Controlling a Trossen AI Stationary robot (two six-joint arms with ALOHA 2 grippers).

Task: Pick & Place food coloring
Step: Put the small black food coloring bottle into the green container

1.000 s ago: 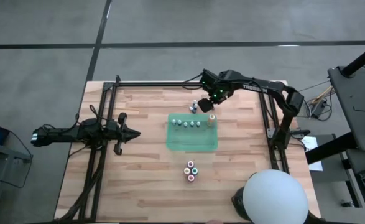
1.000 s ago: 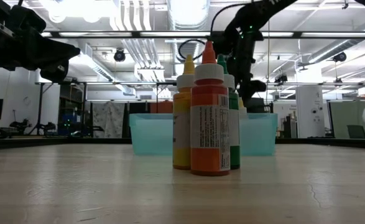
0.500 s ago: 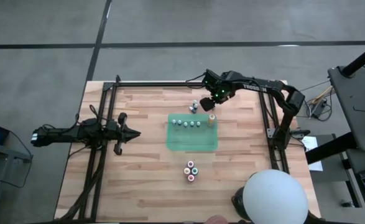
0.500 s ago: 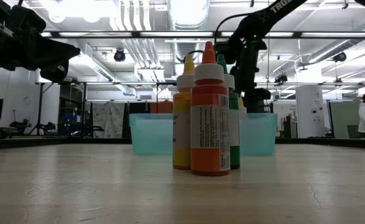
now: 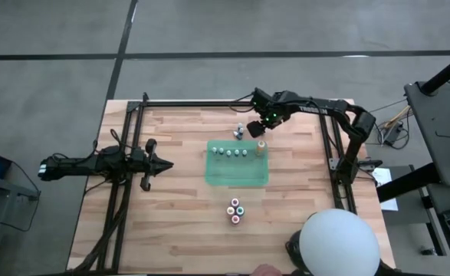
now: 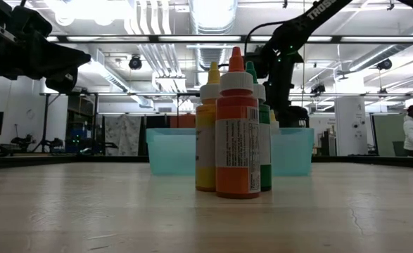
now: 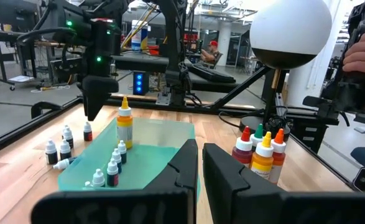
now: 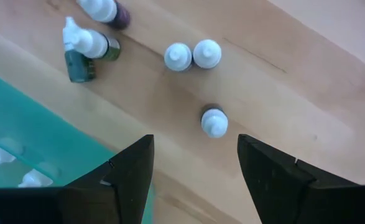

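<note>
Over the last second edged rightward along the far bench, right gripper half open and empty above loose small bottles, probably lining up one pick; left gripper closed, idle.

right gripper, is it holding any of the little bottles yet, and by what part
No, nothing is held. The right gripper is open above a small white-capped bottle standing on the table, its fingers clear of it.

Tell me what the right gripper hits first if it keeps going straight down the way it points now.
Most likely the lone small white-capped bottle standing on the wooden table: it sits between the open fingers of the right gripper. Depth is unclear, so the fingers may straddle it and meet the table instead.
</note>
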